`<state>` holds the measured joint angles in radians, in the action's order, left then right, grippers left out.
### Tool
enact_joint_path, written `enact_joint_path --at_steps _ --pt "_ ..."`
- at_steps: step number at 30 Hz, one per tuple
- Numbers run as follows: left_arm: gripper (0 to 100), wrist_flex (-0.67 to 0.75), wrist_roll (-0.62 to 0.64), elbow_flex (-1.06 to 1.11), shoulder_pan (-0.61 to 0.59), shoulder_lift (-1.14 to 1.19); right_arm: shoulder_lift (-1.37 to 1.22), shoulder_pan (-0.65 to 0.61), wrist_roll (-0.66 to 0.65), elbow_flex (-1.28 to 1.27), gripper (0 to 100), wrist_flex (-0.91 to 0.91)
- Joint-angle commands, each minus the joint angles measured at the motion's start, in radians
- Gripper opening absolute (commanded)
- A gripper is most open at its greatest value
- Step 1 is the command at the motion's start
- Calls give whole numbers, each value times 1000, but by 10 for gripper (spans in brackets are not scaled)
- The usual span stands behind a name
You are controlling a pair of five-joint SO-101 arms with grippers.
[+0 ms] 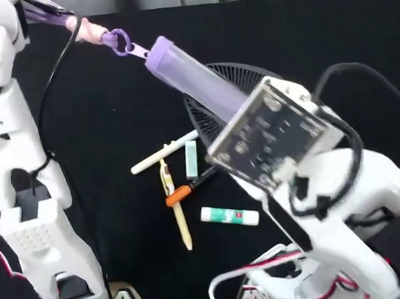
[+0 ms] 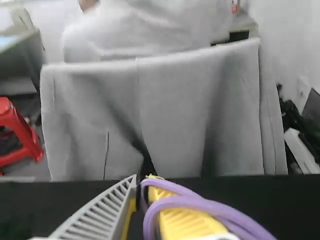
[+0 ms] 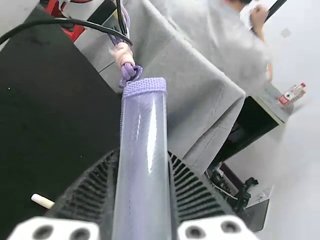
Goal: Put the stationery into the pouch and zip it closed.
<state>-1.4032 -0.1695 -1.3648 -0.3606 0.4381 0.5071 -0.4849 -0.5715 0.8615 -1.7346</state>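
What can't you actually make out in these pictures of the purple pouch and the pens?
Pouch, lower end: high view, covered by the circuit board on the right arm.
Its zip, open or shut: unclear; the right wrist view's edge cuts the pouch off.
Left jaws holding the strap: high view, cut off by the top edge.
Orange item among the pens: too small to identify.
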Motion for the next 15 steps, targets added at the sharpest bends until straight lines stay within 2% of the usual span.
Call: enact_joint_path --at_steps 1,8,11,15 --pt "29 6 17 12 -79 164 41 55 -9 65 11 -20" --pt "29 2 153 12 -70 288 41 55 -5 65 11 -18" --pt "29 -3 169 19 -44 333 41 55 -3 65 11 -17" --pt "29 -91 169 12 1 396 42 57 -3 67 11 -11"
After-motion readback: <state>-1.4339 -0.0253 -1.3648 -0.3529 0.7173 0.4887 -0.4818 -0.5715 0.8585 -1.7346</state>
